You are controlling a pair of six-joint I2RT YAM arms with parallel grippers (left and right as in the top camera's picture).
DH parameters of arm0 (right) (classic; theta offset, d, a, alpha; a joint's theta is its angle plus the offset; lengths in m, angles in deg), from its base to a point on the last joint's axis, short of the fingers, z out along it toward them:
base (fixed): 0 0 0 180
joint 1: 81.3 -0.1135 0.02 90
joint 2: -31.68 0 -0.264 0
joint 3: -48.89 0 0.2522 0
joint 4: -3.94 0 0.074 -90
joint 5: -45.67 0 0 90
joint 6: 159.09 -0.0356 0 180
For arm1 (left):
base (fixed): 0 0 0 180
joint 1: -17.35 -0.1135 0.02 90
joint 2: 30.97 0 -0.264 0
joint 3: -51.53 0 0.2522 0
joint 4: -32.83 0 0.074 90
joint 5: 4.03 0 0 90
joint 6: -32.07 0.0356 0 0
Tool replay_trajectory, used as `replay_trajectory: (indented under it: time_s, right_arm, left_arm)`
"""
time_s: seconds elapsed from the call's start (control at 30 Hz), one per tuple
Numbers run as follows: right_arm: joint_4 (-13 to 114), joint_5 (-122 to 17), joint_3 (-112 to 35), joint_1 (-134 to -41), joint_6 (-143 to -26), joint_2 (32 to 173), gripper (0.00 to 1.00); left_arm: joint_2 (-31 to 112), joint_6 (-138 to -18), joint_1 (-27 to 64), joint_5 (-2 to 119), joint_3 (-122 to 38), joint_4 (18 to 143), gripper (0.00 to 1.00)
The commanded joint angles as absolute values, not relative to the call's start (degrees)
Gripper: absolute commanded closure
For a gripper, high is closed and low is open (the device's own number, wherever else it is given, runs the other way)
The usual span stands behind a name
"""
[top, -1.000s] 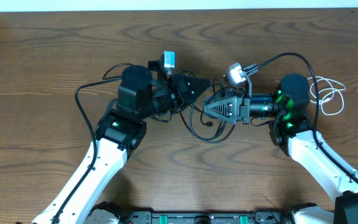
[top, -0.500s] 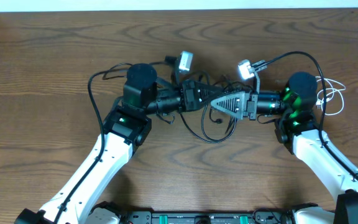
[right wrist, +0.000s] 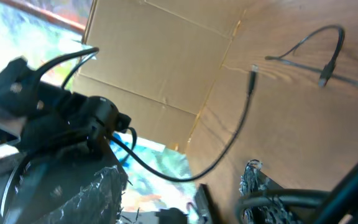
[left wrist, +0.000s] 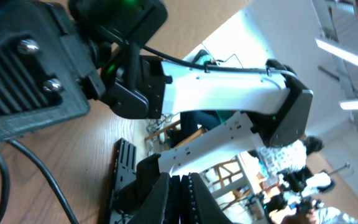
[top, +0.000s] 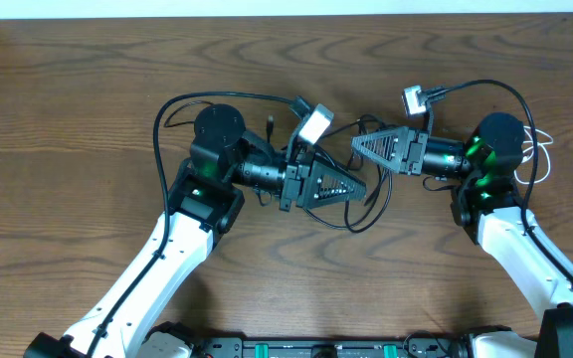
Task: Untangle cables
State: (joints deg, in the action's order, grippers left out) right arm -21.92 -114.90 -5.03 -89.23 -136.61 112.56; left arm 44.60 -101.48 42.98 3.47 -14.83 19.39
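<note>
Cables loop beside closed left gripper; right gripper, open or closed, unclear.

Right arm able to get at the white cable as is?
Probably not directly: the white cable lies behind the right arm's elbow, while the right gripper points toward the left arm, away from it.

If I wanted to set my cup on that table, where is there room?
Bare wood runs along the table's far edge, left of the left arm, and between both arms at the front. Crowded: black cables loop in the middle; a white cable lies by the right arm.
</note>
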Motion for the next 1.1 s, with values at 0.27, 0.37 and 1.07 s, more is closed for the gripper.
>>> replay_trajectory:
  time_s: [0.27,0.37,1.07]
  right_arm:
    - [-11.51,-107.4,-6.04,-94.08,-141.47,112.19,0.41]
    - [-9.44,-104.16,-6.04,-96.35,-141.18,112.41,0.37]
    - [-5.59,-90.55,-6.04,-107.98,-141.49,112.61,0.36]
  left_arm:
    - [44.25,-92.06,45.17,1.99,-14.97,18.54,0.92]
    - [44.25,-89.63,46.09,2.01,-14.97,18.13,0.92]
    - [44.25,-87.89,50.24,2.01,-14.97,14.3,0.92]
